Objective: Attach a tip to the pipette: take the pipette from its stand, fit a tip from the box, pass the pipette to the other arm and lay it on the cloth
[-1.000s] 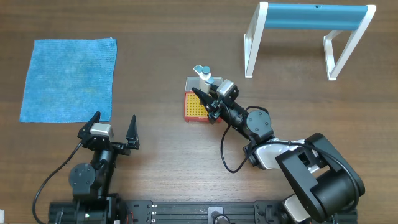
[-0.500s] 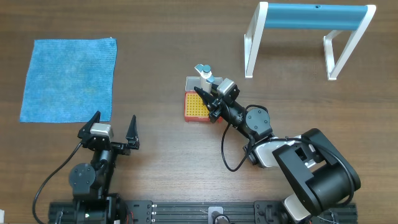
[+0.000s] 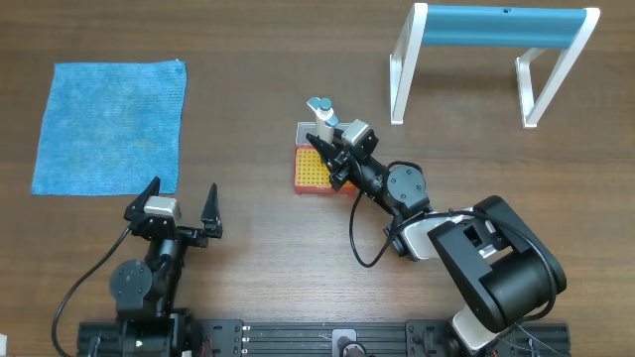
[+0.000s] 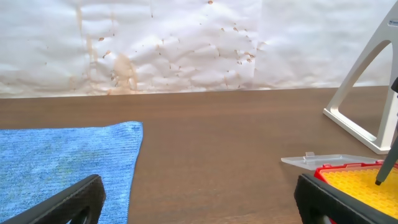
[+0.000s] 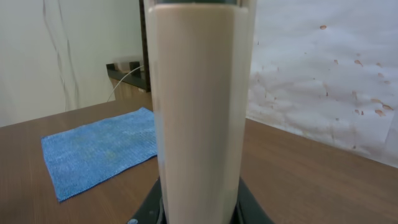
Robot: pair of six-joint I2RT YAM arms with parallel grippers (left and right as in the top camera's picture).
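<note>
The right gripper [image 3: 330, 164] clamps the pipette [image 3: 322, 111] upright over the tip box [image 3: 306, 172]. The left gripper [image 3: 184, 185] gapes empty near the table's [image 3: 268, 278] front edge.

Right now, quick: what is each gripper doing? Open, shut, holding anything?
Left gripper: open, holding nothing.
Right gripper: shut on the pipette, over the tip box.

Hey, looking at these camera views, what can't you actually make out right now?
- Lower end of the pipette, top view: the right gripper covers it, so whether a tip is fitted is unclear.
- The tip box, right wrist view: hidden behind the pipette's body.
- The tip box, left wrist view: cut off by the picture's edge.
- Single tips in the box, top view: too small to count.
</note>
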